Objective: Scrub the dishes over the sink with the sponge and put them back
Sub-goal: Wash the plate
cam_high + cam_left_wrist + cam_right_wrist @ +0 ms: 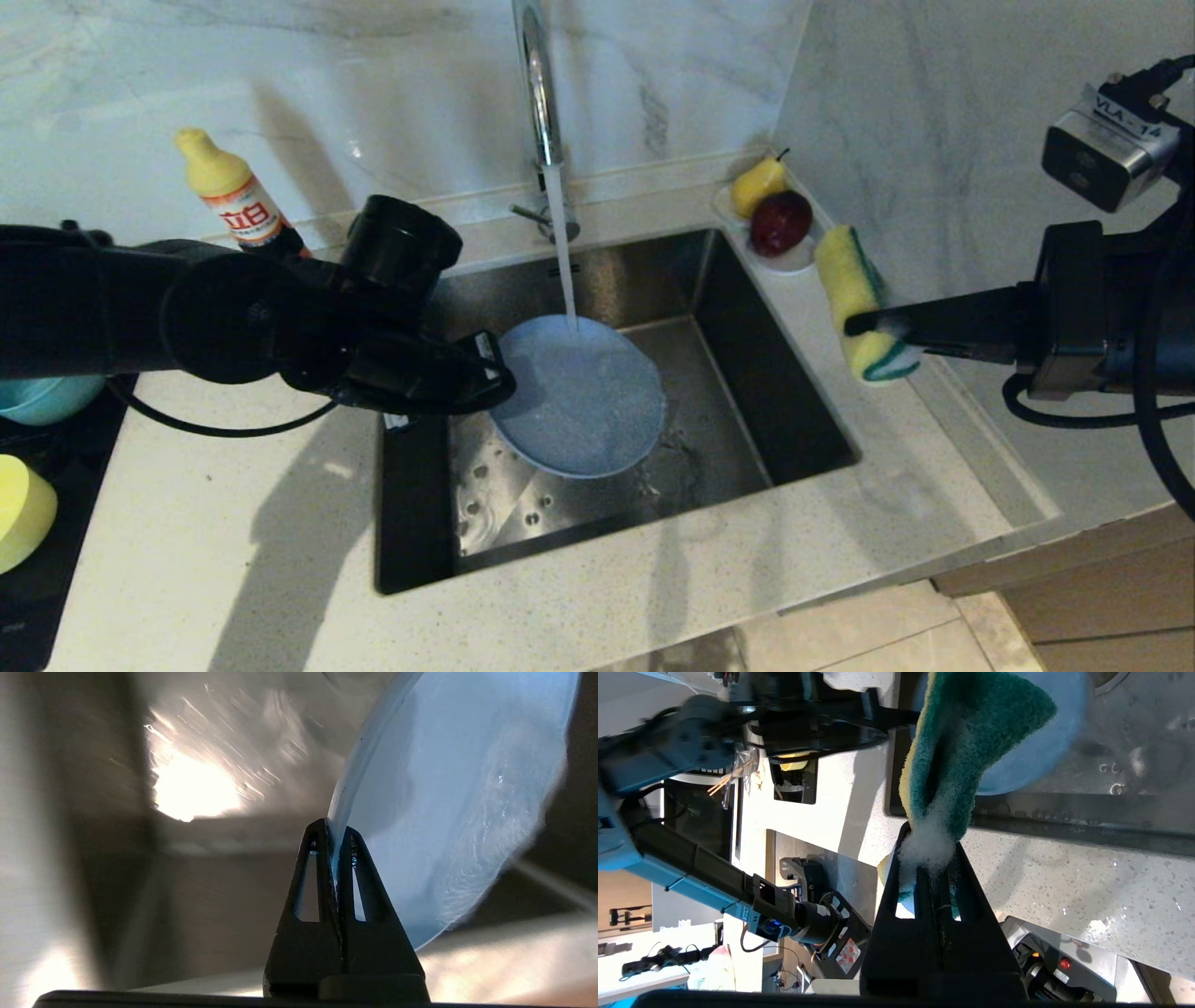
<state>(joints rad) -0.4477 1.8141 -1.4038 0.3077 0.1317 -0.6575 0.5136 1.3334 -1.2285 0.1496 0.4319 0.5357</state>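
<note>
My left gripper is shut on the rim of the grey-blue plate, holding it tilted over the steel sink under water running from the tap. In the left wrist view the plate is wet and its edge sits pinched between the fingers of the left gripper. My right gripper hangs over the counter right of the sink, shut on the yellow and green sponge. Foam covers the sponge at the right gripper. A teal bowl and a yellow bowl sit at far left.
A yellow dish-soap bottle stands behind my left arm. A white saucer with a pear and a dark red fruit sits at the sink's back right corner. The marble wall rises close behind and to the right.
</note>
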